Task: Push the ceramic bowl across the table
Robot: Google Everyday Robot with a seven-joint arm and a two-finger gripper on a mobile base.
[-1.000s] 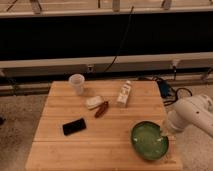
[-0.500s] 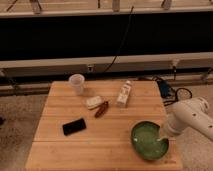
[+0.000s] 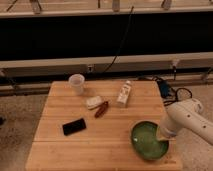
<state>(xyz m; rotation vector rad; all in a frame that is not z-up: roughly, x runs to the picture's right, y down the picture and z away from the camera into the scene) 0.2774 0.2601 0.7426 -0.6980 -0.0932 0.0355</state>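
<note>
The green ceramic bowl [image 3: 148, 140] sits near the front right corner of the light-wood table [image 3: 60, 150]. It is wide and shallow with a darker rim. My white arm reaches in from the right. My gripper [image 3: 163, 136] is low at the bowl's right rim, at or just over it, mostly hidden behind the arm's wrist.
A translucent plastic cup [image 3: 76, 83] stands at the back left. A small white carton [image 3: 124, 94] stands at the back middle. A white packet [image 3: 94, 102] and a reddish-brown item [image 3: 101, 109] lie mid-table. A black phone [image 3: 74, 126] lies front left. Cables [image 3: 170, 90] lie on the floor beyond the right edge.
My arm has moved left and down toward the bowl's right rim. The bowl has shifted slightly left, if at all.
</note>
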